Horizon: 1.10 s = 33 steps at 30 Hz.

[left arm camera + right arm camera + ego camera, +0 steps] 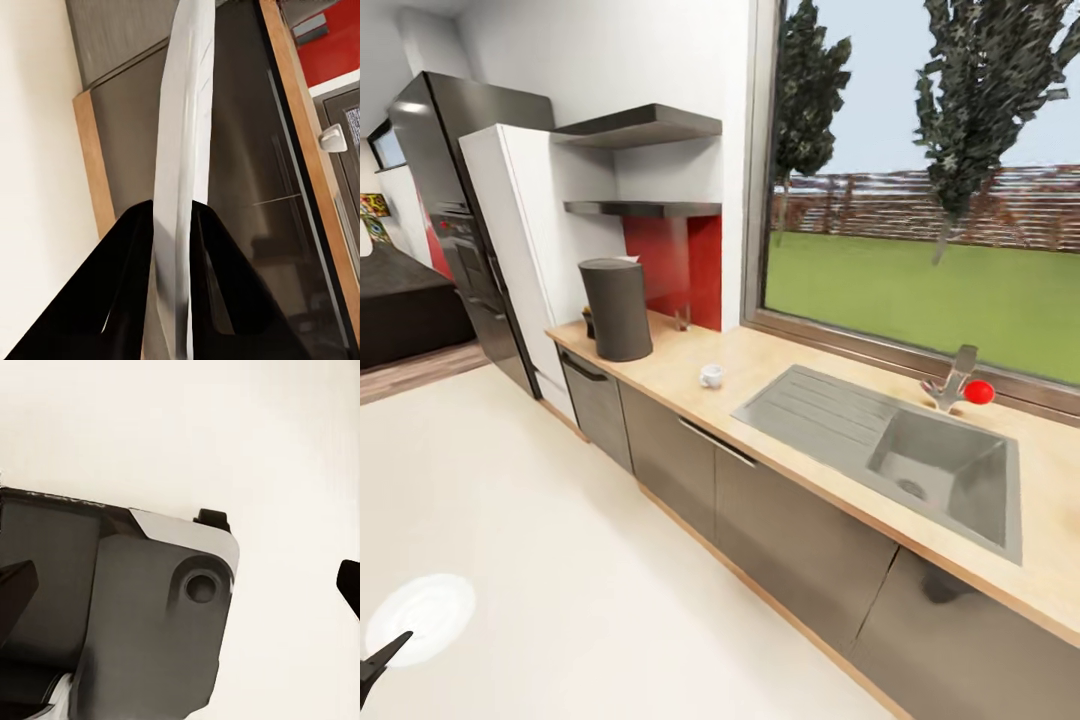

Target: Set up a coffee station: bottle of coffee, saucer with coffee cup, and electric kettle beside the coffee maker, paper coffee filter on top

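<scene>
Left gripper (171, 225): closed on the saucer (184, 150); in the left wrist view both dark fingers press against the thin white plate, seen edge-on. In the head view the plate shows as a white disc low at the left, over the pale floor (560, 560), with a dark fingertip at its lower edge.
Right gripper (180, 592): the right wrist view shows two dark tips at opposite edges, well apart, with nothing between them; a grey part of the robot's body (142, 615) lies beneath.
Coffee maker (617, 308): upright on the kitchen countertop (780, 360), near its far left end, in front of the red back panel (685, 265).
Coffee cup (711, 375): on the worktop, between the coffee maker and the steel sink (900, 450), apart from both.
Kitchen shelf (643, 208): dark slab in the white niche above the coffee maker.
Small dark item (589, 322): just behind the coffee maker; too hidden to identify.
Red ball-like object (979, 392): beside the tap (954, 378), under the window (920, 190).
</scene>
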{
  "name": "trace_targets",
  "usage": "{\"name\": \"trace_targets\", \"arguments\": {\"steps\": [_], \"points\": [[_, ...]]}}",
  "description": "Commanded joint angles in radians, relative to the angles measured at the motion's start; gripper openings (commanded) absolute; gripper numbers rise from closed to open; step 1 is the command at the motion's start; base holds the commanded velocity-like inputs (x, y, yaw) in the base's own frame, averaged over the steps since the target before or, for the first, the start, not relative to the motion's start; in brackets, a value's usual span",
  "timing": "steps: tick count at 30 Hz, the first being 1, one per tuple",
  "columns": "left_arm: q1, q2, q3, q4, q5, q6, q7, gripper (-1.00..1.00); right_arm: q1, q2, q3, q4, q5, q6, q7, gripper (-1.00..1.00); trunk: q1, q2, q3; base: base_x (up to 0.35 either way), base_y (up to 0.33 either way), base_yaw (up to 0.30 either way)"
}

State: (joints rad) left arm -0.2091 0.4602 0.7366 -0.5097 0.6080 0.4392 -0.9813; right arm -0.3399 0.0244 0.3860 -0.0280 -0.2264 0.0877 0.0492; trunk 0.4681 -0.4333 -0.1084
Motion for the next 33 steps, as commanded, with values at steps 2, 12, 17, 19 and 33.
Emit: {"name": "trace_targets", "arguments": {"steps": [2,12,17,19,33], "points": [[-0.001,0.000,0.002,0.000,0.002,0.007,0.000,-1.00,-0.001,0.000,0.008,-0.001,-0.010,0.004,0.003,1.00,0.001,-0.002,-0.002,0.336,0.073,0.000],[-0.001,0.000,0.003,0.003,0.002,0.007,-0.020,-1.00,0.000,0.000,0.008,-0.001,-0.010,0.007,0.004,1.00,0.001,-0.002,-0.002,0.312,0.187,0.000],[-0.001,0.000,0.003,0.004,0.001,0.007,-0.027,-1.00,0.000,0.000,0.008,-0.001,-0.010,0.006,0.004,1.00,0.001,-0.002,-0.002,0.282,0.239,0.000],[-0.001,0.000,0.003,0.005,0.001,0.007,-0.028,-1.00,-0.001,0.000,0.008,0.000,-0.010,0.006,0.005,1.00,0.001,-0.002,-0.002,0.278,0.244,0.000],[-0.001,0.000,0.003,0.005,0.002,0.007,-0.028,-1.00,-0.001,0.000,0.008,-0.001,-0.011,0.007,0.003,1.00,0.001,-0.002,-0.002,0.267,0.249,0.000]]}}
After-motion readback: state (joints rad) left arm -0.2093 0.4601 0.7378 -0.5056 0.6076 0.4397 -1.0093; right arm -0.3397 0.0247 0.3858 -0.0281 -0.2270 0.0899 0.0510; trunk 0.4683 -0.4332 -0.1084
